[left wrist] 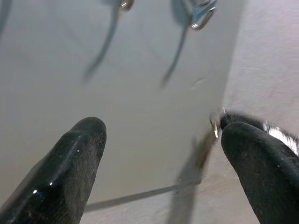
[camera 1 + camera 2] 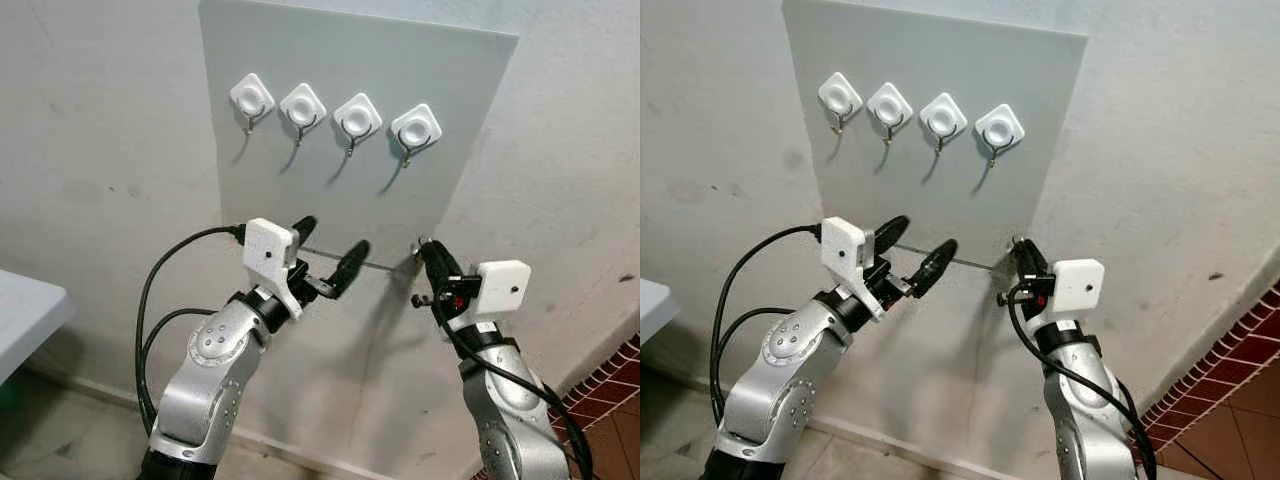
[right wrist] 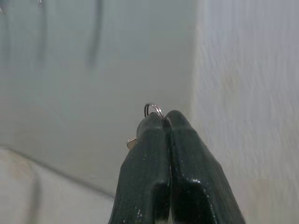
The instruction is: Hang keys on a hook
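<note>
Grey panel on the wall carries a row of four white hooks, and in the left eye view both arms are raised below it. The right gripper sits at the panel's lower right corner, fingers pressed together. My read is the carry step is done and the lift to a hook is what's in hand; nothing hangs on any hook yet. The left gripper hovers just beside it, fingers spread apart and holding nothing.

Right eye view tells the same story: the right gripper is well below the rightmost hook, so the next move calls for raising it and steering the ring over that hook's little metal prong.

Left wrist view looks along two spread black fingers at the panel, with the tips of two hooks near the frame edge.

Right wrist view is the useful one: fingers clamped on the keys, with a thin wire key ring poking out past the tips. Only a sliver of key shows, so threading the ring will need careful aim.
</note>
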`<state>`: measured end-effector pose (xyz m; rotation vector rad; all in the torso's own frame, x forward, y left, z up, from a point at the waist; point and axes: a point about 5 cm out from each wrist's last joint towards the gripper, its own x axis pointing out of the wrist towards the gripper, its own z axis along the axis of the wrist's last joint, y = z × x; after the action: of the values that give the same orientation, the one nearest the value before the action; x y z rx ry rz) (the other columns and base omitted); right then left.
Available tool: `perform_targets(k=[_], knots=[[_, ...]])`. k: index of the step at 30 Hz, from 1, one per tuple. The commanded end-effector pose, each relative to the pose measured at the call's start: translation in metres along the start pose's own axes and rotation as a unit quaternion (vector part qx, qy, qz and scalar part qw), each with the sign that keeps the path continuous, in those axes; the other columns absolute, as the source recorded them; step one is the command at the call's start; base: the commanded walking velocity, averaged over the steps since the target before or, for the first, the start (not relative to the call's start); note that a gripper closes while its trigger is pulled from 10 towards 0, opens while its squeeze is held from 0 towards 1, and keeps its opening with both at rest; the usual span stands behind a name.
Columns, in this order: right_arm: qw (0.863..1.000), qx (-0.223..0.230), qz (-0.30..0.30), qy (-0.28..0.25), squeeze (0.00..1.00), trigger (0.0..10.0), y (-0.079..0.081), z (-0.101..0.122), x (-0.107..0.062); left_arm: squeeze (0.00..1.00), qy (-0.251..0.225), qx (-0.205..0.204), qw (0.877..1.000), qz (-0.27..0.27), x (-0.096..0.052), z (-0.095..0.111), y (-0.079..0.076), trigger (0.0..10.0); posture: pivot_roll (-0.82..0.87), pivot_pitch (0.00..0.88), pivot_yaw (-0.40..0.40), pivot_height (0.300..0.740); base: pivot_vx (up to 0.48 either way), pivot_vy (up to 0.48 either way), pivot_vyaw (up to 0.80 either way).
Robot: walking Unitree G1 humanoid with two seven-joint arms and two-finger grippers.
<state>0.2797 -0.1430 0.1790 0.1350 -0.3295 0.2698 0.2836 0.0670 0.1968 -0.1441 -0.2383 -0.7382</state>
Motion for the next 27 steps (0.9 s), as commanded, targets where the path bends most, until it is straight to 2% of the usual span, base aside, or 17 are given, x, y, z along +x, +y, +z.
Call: perform_targets(k=[1,8,15,27], knots=[[1.0,0.001,0.013,-0.027,0.0,10.0,0.0,0.015,0.004,0.0,-0.012,0.002,1.0,-0.011,0.001,0.007,-0.003,10.0,-0.05,0.004,-0.052,0.74,0.0,0.0,0.0],[0.996,0.003,0.04,-0.076,0.0,10.0,0.005,0.041,0.018,0.0,-0.023,-0.004,1.0,-0.009,0.002,0.014,0.001,10.0,-0.05,0.01,-0.049,0.74,0.0,0.0,0.0],[0.995,0.007,0.058,-0.084,0.0,10.0,0.006,0.047,0.02,0.0,-0.026,-0.003,1.0,-0.009,0.002,0.017,0.002,10.0,-0.05,0.01,-0.051,0.74,0.0,0.0,0.0],[0.994,-0.01,0.041,-0.096,0.0,10.0,0.008,0.057,0.028,0.0,-0.039,-0.014,0.999,-0.013,0.005,0.025,0.002,10.0,-0.05,0.012,-0.047,0.74,0.0,0.0,0.0]])
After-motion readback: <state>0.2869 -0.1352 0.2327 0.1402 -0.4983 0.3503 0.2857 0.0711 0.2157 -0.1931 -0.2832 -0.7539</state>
